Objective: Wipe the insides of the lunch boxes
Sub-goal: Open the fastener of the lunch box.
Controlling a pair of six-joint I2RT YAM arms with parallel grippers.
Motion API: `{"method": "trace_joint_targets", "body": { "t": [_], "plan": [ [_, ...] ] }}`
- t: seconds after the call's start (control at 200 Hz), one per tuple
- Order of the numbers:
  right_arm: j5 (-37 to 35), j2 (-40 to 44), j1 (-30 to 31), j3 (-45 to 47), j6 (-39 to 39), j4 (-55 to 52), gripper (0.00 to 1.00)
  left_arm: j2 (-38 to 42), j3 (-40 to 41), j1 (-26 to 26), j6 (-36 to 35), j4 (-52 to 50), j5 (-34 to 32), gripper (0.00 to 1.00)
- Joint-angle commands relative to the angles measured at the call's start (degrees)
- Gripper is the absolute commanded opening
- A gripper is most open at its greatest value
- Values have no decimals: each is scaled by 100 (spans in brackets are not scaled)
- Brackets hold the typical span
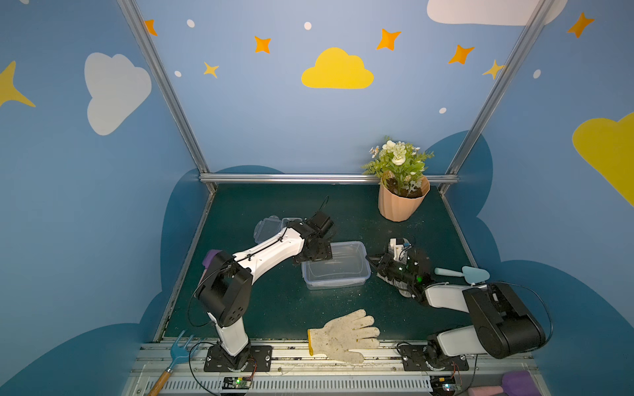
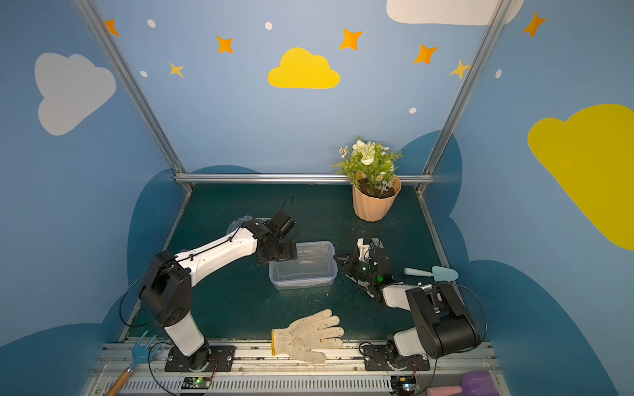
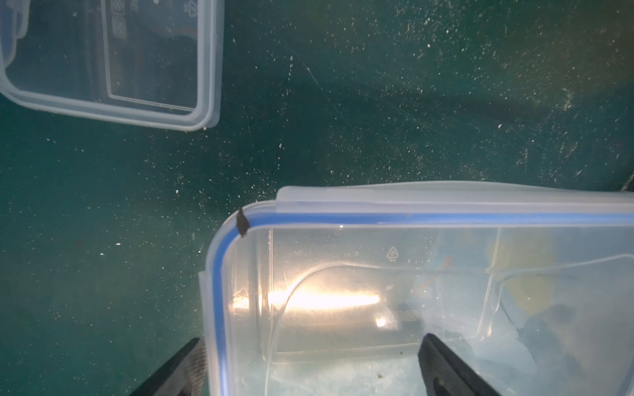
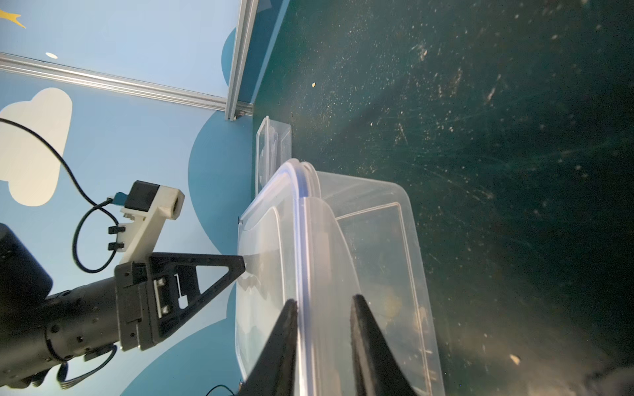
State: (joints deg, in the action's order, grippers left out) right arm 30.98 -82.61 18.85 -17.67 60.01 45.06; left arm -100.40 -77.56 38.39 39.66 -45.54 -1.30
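Observation:
The large lunch box (image 1: 338, 267) (image 2: 302, 269) is clear plastic and sits mid-table with its blue-rimmed lid (image 3: 377, 219) on it. My left gripper (image 1: 314, 257) (image 3: 312, 346) hangs open at its left end. One of its fingers (image 3: 185, 367) is outside the wall and the other is above the lid. My right gripper (image 1: 372, 262) (image 4: 322, 301) is at the right end, partly open around the lid's clip flap (image 4: 326, 240). The small lunch box (image 1: 271, 226) (image 3: 103, 61) lies behind the left arm, partly hidden.
A peach flower pot (image 1: 403, 202) stands at the back right. A white work glove (image 1: 344, 336) lies at the front edge. A teal trowel (image 1: 463, 273) rests by the right arm and a blue hand rake (image 1: 178, 353) at the front left. Soil crumbs speckle the green mat (image 1: 274, 308).

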Motion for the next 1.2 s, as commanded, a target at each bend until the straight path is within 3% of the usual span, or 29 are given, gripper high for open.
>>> {"method": "trace_joint_targets", "body": {
  "t": [0.0, 0.235, 0.491, 0.681, 0.811, 1.197],
  "plan": [
    [189, -159, 146, 65, 77, -28, 37, -260, 196, 64, -22, 126, 106, 95],
    [172, -215, -47, 230, 256, 487, 43, -383, 471, -15, 29, 121, -12, 95],
    [131, -683, -277, 627, 847, 2095, 41, -481, 574, -51, 85, 126, 7, 95],
    [146, -1564, -284, 677, 1386, 3542, 37, -535, 563, -51, 116, 107, 50, 95],
    [136, -1714, -199, 613, 1425, 3562, 34, -568, 535, -51, 121, 106, 95, 95],
    [134, -1640, -93, 567, 1487, 3559, 37, -568, 598, -46, 190, 165, 149, 95]
  ]
}}
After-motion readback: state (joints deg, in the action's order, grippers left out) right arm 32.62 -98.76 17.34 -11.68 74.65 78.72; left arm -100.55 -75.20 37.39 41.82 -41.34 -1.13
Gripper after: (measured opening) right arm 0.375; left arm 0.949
